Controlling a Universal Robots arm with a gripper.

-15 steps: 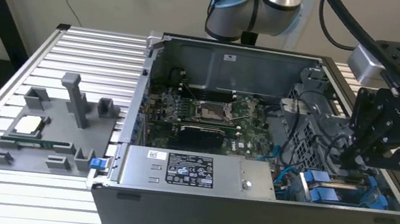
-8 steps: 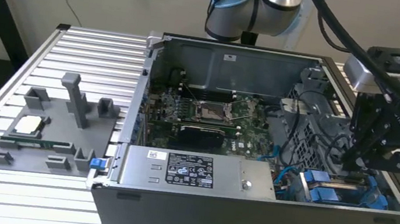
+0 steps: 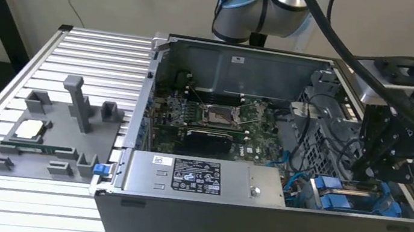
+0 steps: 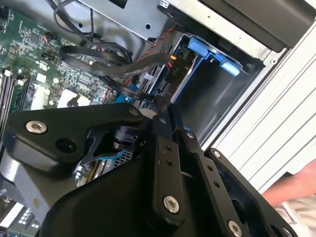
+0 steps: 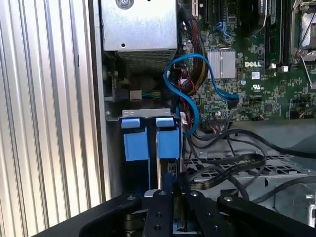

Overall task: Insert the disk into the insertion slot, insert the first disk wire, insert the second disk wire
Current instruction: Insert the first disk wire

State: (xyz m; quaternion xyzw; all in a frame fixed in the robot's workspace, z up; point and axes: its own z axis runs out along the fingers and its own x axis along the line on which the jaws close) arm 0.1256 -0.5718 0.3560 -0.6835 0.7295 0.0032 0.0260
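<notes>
Fingers of the gripper (image 5: 174, 197) look pressed together on a thin wire end beside the disk (image 5: 167, 143), which we judge rigid, best pushed by its blue frame.

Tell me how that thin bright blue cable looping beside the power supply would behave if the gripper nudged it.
The thin bright blue cable probably flexes rather than resists: it hangs in loose, unsupported loops. It likely springs partly back, since its curves look smooth rather than kinked. It seems light, being slim beside the grey metal power supply box.
</notes>
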